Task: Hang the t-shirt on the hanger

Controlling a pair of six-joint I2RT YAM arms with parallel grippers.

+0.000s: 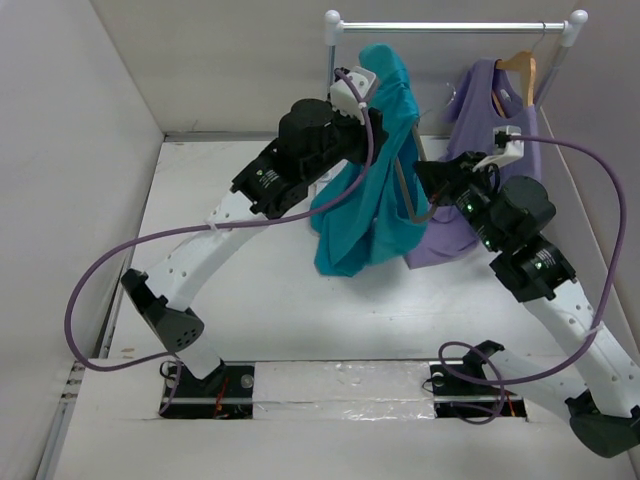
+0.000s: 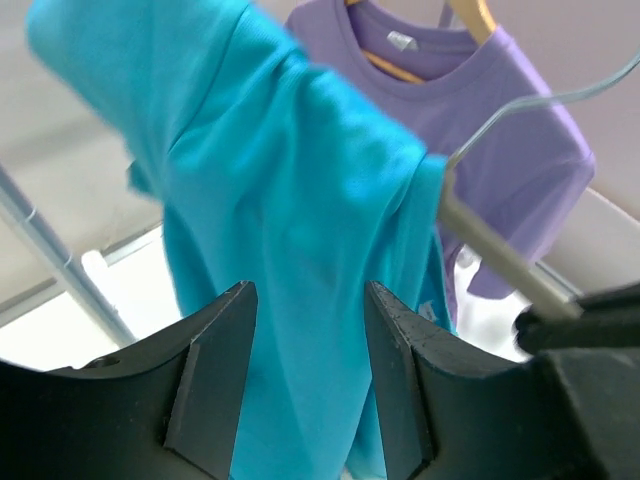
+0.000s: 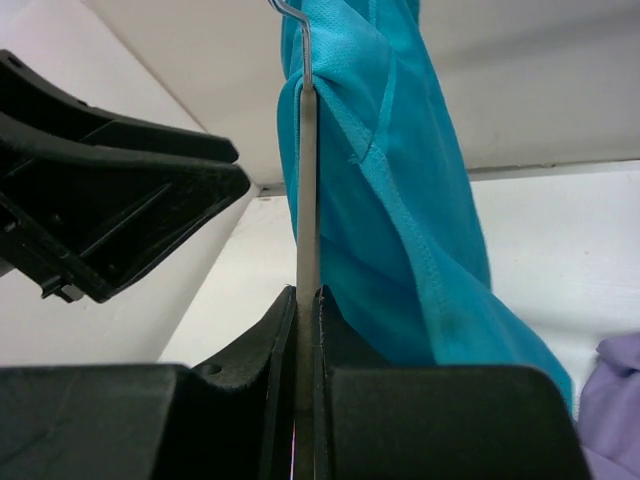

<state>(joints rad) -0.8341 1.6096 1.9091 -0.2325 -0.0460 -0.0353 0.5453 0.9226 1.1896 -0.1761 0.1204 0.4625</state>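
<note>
The teal t-shirt [image 1: 365, 200] hangs bunched over one arm of the thin grey hanger [image 1: 408, 195], above the back of the table. My right gripper [image 1: 428, 180] is shut on the hanger's bar [image 3: 307, 200], with the t-shirt [image 3: 400, 200] draped just right of the pads. High against the upper folds sits my left gripper [image 1: 368, 95], open. In the left wrist view its fingers [image 2: 215, 380] stand apart with the t-shirt [image 2: 280, 200] filling the gap between them, and I cannot tell whether they touch it. The hanger [image 2: 490, 250] pokes out of the cloth on the right.
A lilac purple top [image 1: 480, 130] on a wooden hanger [image 1: 518, 65] hangs from the metal rail [image 1: 450, 27] at the back right, close behind the right arm. White walls [image 1: 60, 150] close in the table on both sides.
</note>
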